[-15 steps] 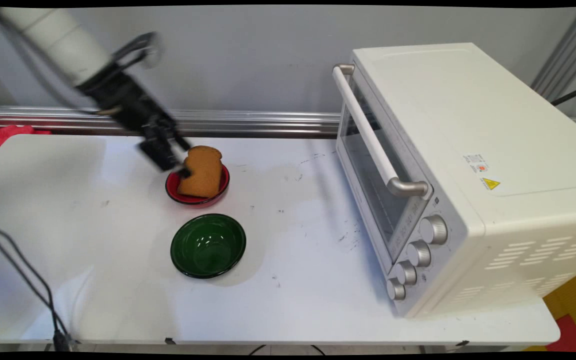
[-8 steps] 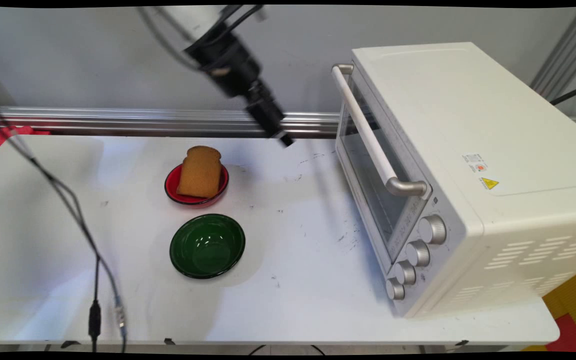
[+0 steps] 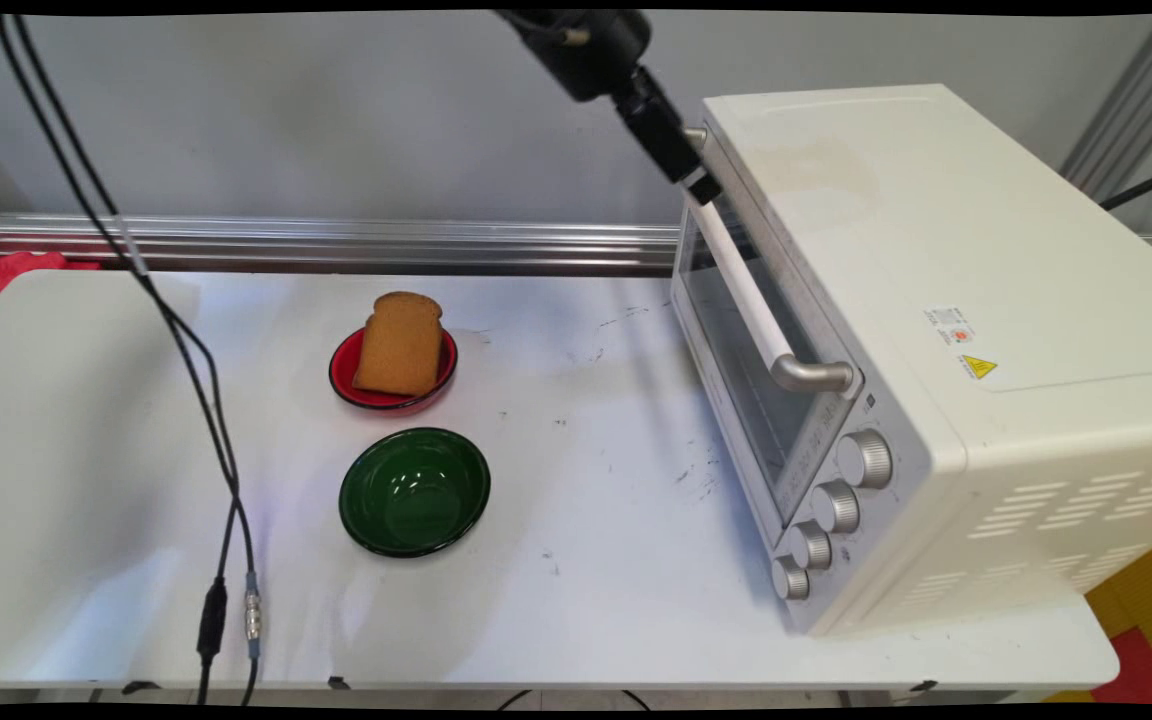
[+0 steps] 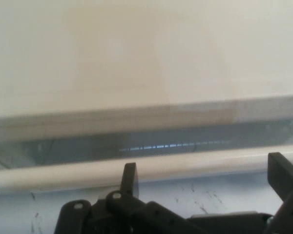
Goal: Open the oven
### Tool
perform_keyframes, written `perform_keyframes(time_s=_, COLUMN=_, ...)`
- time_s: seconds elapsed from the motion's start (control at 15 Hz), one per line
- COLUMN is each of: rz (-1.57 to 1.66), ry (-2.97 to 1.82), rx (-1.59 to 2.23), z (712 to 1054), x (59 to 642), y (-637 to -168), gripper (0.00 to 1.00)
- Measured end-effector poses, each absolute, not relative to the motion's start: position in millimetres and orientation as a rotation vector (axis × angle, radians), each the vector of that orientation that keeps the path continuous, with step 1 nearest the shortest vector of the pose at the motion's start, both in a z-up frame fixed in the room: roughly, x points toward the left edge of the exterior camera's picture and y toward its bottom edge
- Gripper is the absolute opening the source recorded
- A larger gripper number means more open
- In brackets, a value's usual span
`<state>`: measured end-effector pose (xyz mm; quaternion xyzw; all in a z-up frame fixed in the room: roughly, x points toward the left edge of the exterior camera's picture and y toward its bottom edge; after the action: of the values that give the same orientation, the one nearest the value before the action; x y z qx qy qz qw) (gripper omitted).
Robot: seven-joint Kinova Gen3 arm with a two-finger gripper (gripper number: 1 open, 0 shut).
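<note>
Oven handle (image 3: 736,270) runs across the closed door of the toaster oven (image 3: 936,330) at table's right; I have the gripper (image 3: 701,187) at its far end, fingers (image 4: 129,178) spread, bar just beyond them.

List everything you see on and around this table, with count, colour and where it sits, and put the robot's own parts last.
toaster oven: one, white, right side of the table, door shut
oven door handle: one, white bar with silver ends, across the top of the door
knobs: four, silver, in a row at the oven's near front corner
red bowl: one, behind the table's middle
slice of toast: one, brown, propped in the red bowl
green bowl: one, dark green, in front of the red bowl, nothing in it
table: one, white, scuffed
cables: black, hanging at left
gripper: one, black, open, at the handle's far end
</note>
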<state>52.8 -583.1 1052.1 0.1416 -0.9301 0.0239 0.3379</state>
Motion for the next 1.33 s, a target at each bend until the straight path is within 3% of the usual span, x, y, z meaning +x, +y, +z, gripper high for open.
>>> perform_keyframes(time_s=0.33, rz=0.06, ry=-2.451, rx=0.318, z=1060, x=37, y=-589, gripper=1.0)
perform_keyframes(time_s=0.4, rz=0.06, ry=-2.456, rx=0.314, z=1060, x=36, y=-590, gripper=0.0)
perform_keyframes(time_s=1.0, rz=0.032, ry=-2.453, rx=0.37, z=1057, x=27, y=-597, gripper=0.0)
perform_keyframes(time_s=1.33, rz=0.031, ry=-2.436, rx=0.412, z=1036, x=22, y=-601, gripper=0.0)
